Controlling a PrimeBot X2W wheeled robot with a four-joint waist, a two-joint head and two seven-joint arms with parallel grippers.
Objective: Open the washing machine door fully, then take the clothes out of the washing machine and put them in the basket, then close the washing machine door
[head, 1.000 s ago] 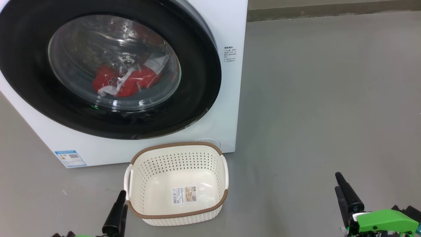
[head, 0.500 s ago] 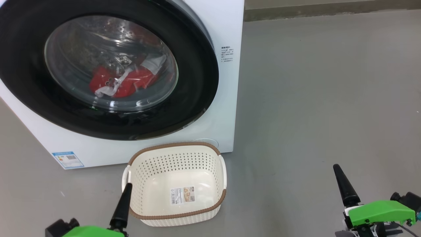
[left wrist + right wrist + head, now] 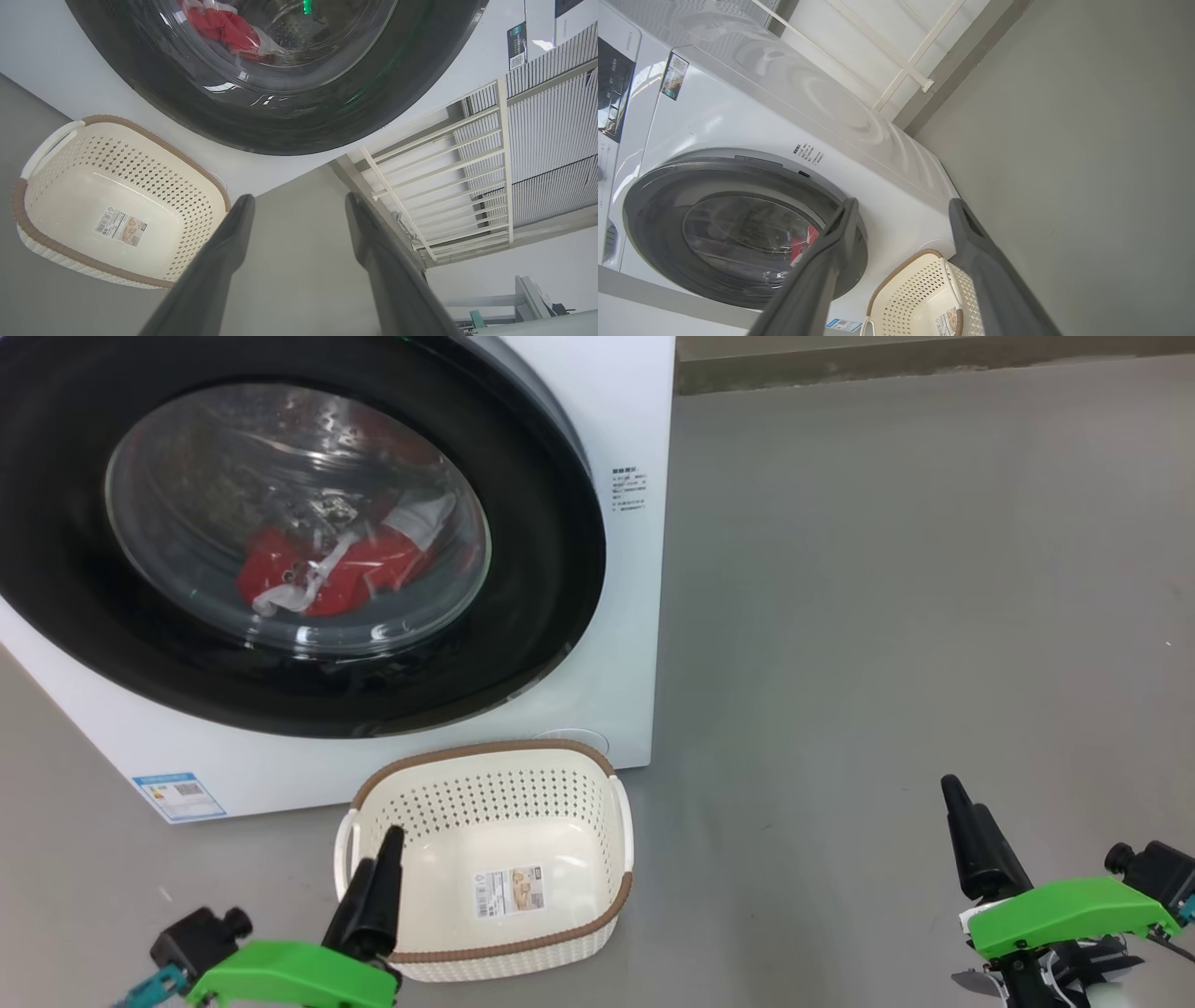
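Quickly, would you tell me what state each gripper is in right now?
The left gripper is open, holding nothing.
The right gripper is open, holding nothing.

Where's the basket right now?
Head view, lower centre: the basket stands on the floor just in front of the washing machine, left gripper near its left rim.
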